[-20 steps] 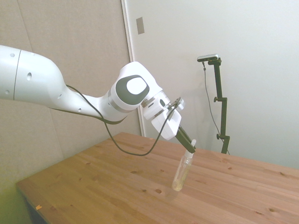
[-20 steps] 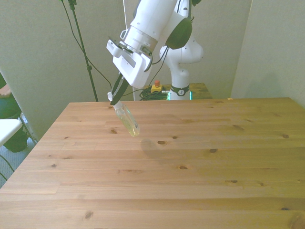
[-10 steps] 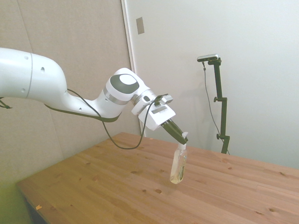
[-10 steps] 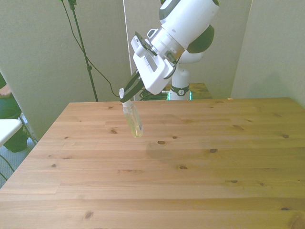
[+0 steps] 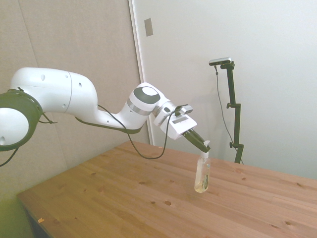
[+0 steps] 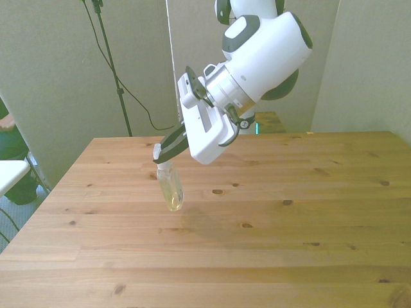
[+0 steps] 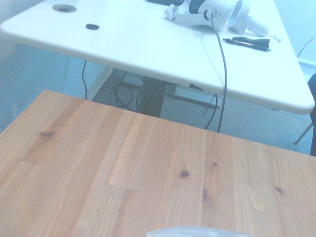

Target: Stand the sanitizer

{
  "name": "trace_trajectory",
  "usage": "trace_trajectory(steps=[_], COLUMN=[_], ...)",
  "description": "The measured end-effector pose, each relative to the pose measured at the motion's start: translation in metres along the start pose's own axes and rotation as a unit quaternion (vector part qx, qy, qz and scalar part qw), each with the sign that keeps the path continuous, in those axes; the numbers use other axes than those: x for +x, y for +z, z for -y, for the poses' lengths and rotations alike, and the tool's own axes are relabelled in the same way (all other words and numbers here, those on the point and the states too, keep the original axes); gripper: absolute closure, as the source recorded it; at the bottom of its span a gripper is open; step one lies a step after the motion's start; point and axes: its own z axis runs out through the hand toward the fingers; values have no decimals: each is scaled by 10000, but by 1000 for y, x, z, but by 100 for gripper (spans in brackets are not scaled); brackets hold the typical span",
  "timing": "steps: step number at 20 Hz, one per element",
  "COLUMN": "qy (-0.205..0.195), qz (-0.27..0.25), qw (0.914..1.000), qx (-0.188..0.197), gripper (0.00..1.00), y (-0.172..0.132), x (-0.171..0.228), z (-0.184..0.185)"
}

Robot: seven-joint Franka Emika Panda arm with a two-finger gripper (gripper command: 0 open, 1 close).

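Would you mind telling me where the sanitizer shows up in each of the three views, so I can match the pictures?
Side view: the sanitizer stands near upright, right of centre, its pump in the gripper.
Front view: sanitizer left of centre, hanging tilted from the gripper.
Wrist view: only a blurred pale sliver at the edge, probably its top.
Shared landmark: the wooden table.

sanitizer swung nearly upright, pincer moved level above table

Clear sanitizer, nearly upright, pump gripped

No lettering seems legible anywhere; the sanitizer is too small.
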Motion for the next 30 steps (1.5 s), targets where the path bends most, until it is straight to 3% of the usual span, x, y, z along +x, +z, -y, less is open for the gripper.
trace_trajectory(steps=[8, 19, 20, 30], qy=[45, -36, -47, -23], qz=[-359, -463, -467, -474], qw=[9993, 9989, 9989, 9988], qx=[42, 11, 5, 73], gripper=[100, 100, 0, 0], y=[4, 9, 9, 4], x=[-41, -62, -63, -72], z=[3, -1, -1, -6])
